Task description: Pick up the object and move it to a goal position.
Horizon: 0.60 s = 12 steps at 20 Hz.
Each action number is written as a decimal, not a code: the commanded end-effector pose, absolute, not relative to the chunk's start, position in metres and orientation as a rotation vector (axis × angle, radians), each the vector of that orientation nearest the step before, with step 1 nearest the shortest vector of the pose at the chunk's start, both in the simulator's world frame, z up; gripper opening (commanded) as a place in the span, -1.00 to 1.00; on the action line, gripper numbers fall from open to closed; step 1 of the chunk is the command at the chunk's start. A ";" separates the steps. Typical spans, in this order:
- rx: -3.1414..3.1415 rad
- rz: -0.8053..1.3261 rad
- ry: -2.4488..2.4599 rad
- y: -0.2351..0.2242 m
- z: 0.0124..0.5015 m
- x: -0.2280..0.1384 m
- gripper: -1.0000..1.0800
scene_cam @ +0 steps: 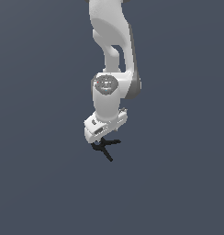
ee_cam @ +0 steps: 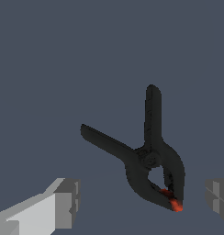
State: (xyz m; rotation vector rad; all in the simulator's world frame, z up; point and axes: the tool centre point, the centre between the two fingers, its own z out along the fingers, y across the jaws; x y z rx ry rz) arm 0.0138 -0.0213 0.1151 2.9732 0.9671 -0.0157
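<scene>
Black spring clamp (ee_cam: 150, 158) between the fingers (ee_cam: 63, 202), fingers spread apart, not touching it

A flat, uniform slate-blue surface (scene_cam: 40, 183) is lying beneath me, filling both views edge to edge. It is showing no markings, seams or texture. I am seeing nothing else resting on this surface in either the exterior view or the wrist view.
</scene>
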 end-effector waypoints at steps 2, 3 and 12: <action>2.928 -0.015 1.102 -0.026 0.107 0.016 0.92; 2.914 -0.015 1.139 -0.027 0.105 0.016 0.92; 2.775 -0.010 1.460 -0.039 0.086 0.020 0.92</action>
